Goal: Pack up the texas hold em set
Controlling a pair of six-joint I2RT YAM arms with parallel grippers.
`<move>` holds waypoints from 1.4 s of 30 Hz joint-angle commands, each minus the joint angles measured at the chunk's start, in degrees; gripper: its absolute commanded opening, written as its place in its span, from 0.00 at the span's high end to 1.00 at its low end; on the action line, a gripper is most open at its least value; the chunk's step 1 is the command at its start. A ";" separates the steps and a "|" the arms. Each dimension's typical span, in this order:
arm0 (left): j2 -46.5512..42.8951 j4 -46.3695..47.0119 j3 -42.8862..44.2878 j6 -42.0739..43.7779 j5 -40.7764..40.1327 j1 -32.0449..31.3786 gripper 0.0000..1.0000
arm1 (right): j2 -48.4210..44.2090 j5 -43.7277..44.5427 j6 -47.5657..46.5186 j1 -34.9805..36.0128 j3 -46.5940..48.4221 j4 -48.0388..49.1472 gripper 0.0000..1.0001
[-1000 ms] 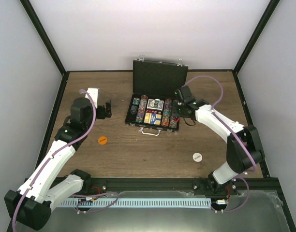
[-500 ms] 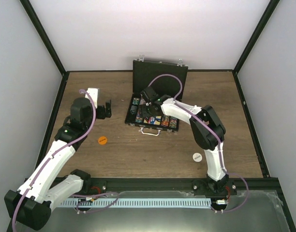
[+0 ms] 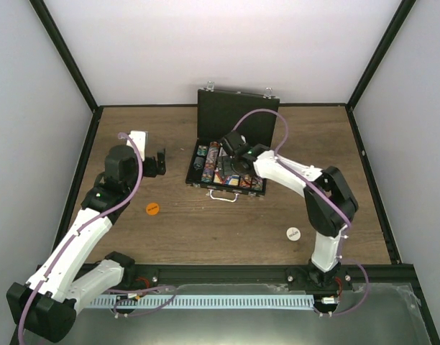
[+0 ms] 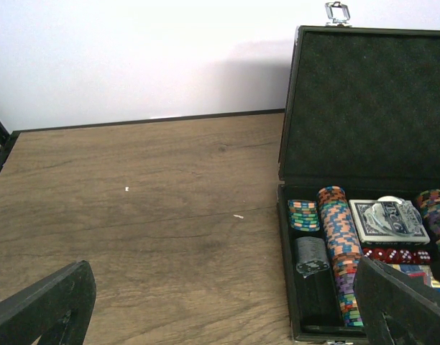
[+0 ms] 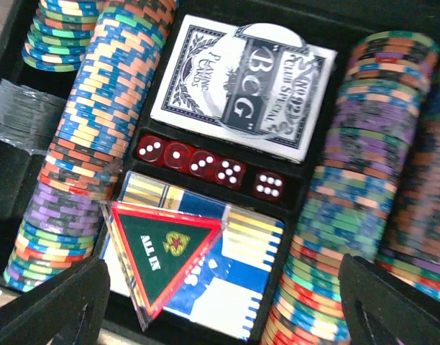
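Right end effector (image 5: 227, 305) has swung back over the middle of the open black hinged case with silver corners (image 3: 238, 111), fingers spread and empty. The green triangular "ALL IN" marker (image 5: 162, 255) lies inside the case. The round orange disc (image 3: 152, 208) and round white disc (image 3: 293, 233) are still out on the wooden worktop (image 3: 205, 226), so packing looks unfinished. Left end effector (image 3: 161, 163) is spread and idle.

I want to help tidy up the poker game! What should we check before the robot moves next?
1. Black hinged case, lid open: ok.
2. Green-and-red triangle token inside the case: ok.
3. Small round orange disc packed: not ok, it lies on the brown wooden table.
4. Small round white disc packed: not ok, also on the table.
5. Right pincer open and empty over the case: ok.
6. Left pincer open and empty: ok.
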 commanded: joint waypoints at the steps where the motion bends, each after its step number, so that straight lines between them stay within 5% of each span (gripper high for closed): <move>1: -0.46 1.29 -0.47 -0.14 0.66 0.22 0.00 | -4.97 4.57 2.30 0.24 -3.11 -1.96 0.11; 8: -1.17 1.29 -0.62 -0.23 0.04 0.20 0.00 | -20.04 5.55 7.29 -1.39 -16.44 -6.54 0.01; 17: -0.85 1.30 -0.55 -0.32 0.54 0.17 0.00 | -37.76 -6.62 22.48 -8.10 -35.90 -18.02 0.00; 27: -0.87 1.25 -0.57 -0.52 1.38 0.17 0.00 | -40.58 -6.87 29.27 -11.46 -40.56 -25.73 0.01; 42: -1.07 1.21 -0.47 -0.73 1.93 0.18 0.00 | -35.80 -12.07 27.94 -17.49 -44.39 -17.66 0.08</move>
